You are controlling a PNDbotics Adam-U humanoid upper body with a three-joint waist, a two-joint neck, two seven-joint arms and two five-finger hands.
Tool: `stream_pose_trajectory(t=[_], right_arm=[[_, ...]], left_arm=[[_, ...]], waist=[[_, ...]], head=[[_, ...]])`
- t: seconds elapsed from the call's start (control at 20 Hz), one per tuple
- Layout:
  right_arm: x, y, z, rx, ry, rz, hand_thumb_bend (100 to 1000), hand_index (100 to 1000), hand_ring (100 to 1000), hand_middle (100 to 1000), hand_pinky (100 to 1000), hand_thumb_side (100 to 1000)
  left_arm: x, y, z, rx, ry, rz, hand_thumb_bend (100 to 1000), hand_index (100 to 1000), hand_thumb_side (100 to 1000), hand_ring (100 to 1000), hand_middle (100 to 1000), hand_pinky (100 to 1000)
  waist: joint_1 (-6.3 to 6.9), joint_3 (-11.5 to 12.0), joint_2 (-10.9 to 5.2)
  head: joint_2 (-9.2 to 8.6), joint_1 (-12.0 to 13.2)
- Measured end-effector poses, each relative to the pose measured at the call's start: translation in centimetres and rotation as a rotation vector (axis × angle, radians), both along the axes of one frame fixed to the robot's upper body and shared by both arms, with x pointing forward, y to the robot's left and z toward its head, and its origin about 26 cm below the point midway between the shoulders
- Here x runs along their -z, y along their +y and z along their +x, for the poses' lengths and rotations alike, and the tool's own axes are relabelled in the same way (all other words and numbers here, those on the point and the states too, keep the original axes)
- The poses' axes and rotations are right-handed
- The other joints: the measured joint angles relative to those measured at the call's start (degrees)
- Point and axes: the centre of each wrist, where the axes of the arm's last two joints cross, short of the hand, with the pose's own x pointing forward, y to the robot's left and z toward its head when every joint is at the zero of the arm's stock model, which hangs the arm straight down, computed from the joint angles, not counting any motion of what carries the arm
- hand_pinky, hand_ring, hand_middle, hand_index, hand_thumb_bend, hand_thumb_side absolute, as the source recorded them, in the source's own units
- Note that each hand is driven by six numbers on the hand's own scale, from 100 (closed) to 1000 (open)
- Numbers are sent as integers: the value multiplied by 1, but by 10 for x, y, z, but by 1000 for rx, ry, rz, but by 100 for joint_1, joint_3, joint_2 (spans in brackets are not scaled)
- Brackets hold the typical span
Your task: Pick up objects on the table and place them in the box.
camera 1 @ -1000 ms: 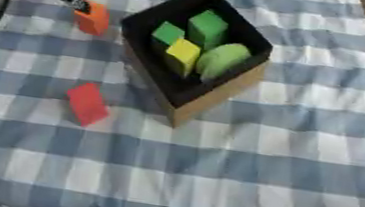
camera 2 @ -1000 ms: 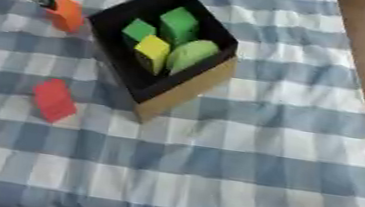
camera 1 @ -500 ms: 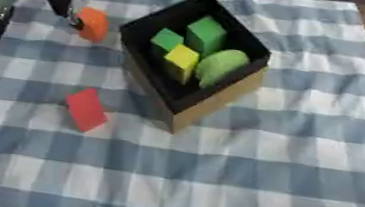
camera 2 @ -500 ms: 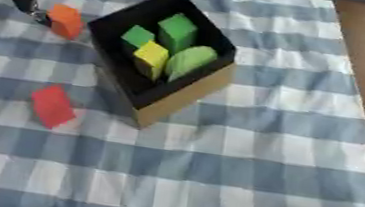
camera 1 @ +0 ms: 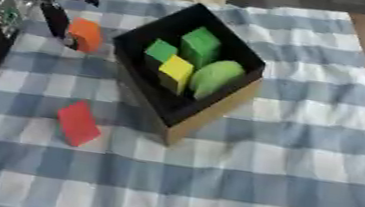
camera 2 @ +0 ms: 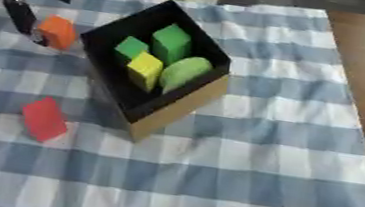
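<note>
Orange block (camera 1: pixel 85 35) sits near the far left of the worktop (camera 1: pixel 280 189), and your left hand (camera 1: pixel 50 5) is right on it: one dark finger hangs down along the block's left side, touching or just about touching. You can't really tell from either eye view whether the fingers (camera 1: pixel 56 21) are pinching it or only resting beside it, since just that one finger is clear against the block and the rest of the hand is a blur of silver and black above. The block looks like a small bright orange cube, standing a bit tilted on the blue-and-white checked cloth, just left of the box (camera 1: pixel 212 110).

That box is black inside with tan cardboard walls, turned cornerwise toward you. It already holds two green blocks (camera 1: pixel 199 45), a yellow block (camera 1: pixel 175 73) and a rounded light green piece (camera 1: pixel 216 77), all packed close together.

A red block (camera 1: pixel 77 122) lies by itself on the cloth, nearer you and left of the box, leaning on an edge and well apart from the hand.
</note>
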Motion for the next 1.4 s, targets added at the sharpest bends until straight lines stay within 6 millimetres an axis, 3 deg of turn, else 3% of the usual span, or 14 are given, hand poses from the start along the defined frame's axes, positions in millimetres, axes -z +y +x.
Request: stream_pose_trajectory(t=[1.2,1.4], right_arm=[[-1,3,4,4,5,-28,100,1000,1000,357,1000,524],[-1,4,4,3,8,-34,100,1000,1000,353,1000,524]], left_arm=[[16,0,7,-124,-18,-25,424,868,100,905,820,895],[18,2,8,-145,-6,-14,443,860,100,899,814,888]], waist=[[2,-140,201],[18,-161,219]], head=[[-44,80],[-47,87]])
